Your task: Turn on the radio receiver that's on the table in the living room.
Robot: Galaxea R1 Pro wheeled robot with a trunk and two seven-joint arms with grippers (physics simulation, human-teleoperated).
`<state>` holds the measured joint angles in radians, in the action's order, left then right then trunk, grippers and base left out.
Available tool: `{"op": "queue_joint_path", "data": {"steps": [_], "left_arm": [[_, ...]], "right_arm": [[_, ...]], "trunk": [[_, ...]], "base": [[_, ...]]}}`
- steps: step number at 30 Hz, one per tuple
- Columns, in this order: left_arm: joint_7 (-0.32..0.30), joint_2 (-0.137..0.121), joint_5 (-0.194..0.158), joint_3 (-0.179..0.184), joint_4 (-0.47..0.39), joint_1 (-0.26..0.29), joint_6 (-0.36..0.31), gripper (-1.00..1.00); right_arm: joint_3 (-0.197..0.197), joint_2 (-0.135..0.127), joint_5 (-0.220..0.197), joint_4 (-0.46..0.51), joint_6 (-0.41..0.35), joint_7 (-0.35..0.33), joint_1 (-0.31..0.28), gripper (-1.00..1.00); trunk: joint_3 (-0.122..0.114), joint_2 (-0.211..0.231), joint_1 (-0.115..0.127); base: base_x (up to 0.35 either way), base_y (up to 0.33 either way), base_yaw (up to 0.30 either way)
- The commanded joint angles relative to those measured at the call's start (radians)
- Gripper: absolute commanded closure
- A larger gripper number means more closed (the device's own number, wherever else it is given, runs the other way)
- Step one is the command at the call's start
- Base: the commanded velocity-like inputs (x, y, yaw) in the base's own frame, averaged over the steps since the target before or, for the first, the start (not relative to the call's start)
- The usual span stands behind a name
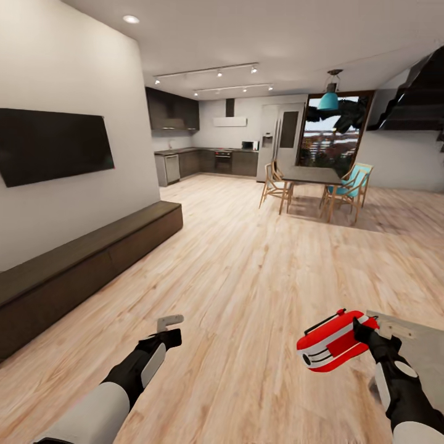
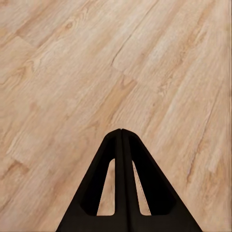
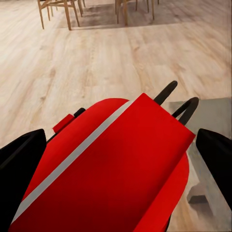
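Fingers of my right gripper (image 1: 362, 332) are clamped on the small glossy red radio receiver with its white band (image 1: 333, 348), which I hold off the low grey matte coffee table (image 1: 419, 345), out over the pale wooden plank floor (image 1: 246, 277). From the right wrist camera, the two black fingers (image 3: 19, 159) sit on either side of the red shell (image 3: 116, 174), and the table's grey corner (image 3: 212, 111) lies just beyond it.

My left gripper (image 1: 171, 327) hangs free, well apart from the radio, its fingers pressed together with nothing between them; its wrist camera looks down those closed black fingers (image 2: 122, 140) at bare planks.

To do this step well, I judge that I should keep the right grip firm and level so the glossy shell does not slide. I cannot make out a switch from here, so finding it comes first. I would then bring the closed left fingertips across slowly and press squarely.

Further out stand a long dark brown low bench cabinet (image 1: 86, 259) and a dark dining table with wooden chairs (image 1: 311, 179).
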<state>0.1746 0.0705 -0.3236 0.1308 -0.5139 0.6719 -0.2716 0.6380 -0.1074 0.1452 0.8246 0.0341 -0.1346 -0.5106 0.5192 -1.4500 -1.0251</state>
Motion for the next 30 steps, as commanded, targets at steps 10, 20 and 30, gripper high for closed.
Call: {"op": "queue_joint_path", "data": {"steps": [10,20,30], "left_arm": [[0.000,0.001,-0.001,0.001,0.000,0.000,0.001,1.00],[0.000,0.001,-0.002,0.000,0.000,0.000,0.002,1.00],[0.000,-0.001,-0.002,0.000,0.000,0.000,0.002,1.00]], "right_arm": [[0.003,-0.035,0.002,0.011,0.006,0.016,0.000,1.00],[0.002,-0.038,0.000,-0.025,-0.006,0.006,0.007,1.00],[0.000,-0.039,0.010,-0.074,0.001,-0.039,0.009,1.00]], "trunk": [[0.005,0.000,0.000],[0.007,0.000,0.000],[0.007,0.000,0.000]], "base": [[0.000,0.000,-0.293],[0.000,0.000,-0.279],[0.000,0.000,-0.283]]}}
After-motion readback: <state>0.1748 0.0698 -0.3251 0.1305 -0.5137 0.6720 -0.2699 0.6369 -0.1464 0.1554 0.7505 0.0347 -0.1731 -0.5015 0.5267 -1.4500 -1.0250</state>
